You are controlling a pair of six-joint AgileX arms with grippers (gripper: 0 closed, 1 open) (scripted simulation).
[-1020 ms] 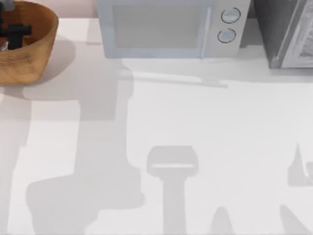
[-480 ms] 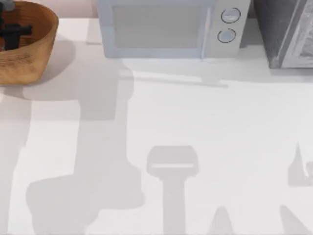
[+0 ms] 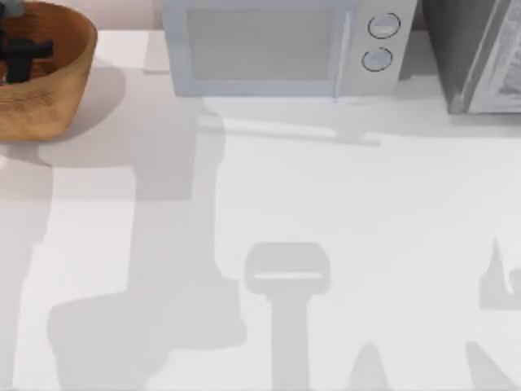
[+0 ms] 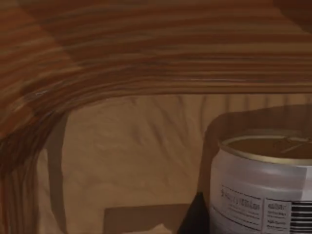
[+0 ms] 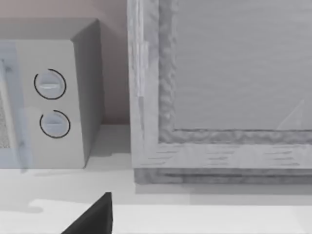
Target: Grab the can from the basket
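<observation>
The basket [image 3: 57, 90], a round orange-brown wicker bowl, stands at the table's far left corner. My left gripper [image 3: 20, 53] reaches down inside it as a dark shape. In the left wrist view the can [image 4: 261, 190] stands upright on the basket floor [image 4: 126, 146], white-labelled with a tan-gold top. A dark part of the left gripper [image 4: 195, 222] sits right against the can's side. The ribbed basket wall [image 4: 156, 53] rises behind it. A dark part of my right gripper [image 5: 92, 217] shows low over the white table.
A pale microwave [image 3: 281, 45] with two round knobs stands at the back middle. A grey cabinet [image 3: 480, 53] stands at the back right. White tabletop [image 3: 326, 204] stretches in front of both, crossed by arm shadows.
The left gripper has shifted slightly towards the back inside the basket. A small white patch that showed beside it one second ago is now out of sight.
</observation>
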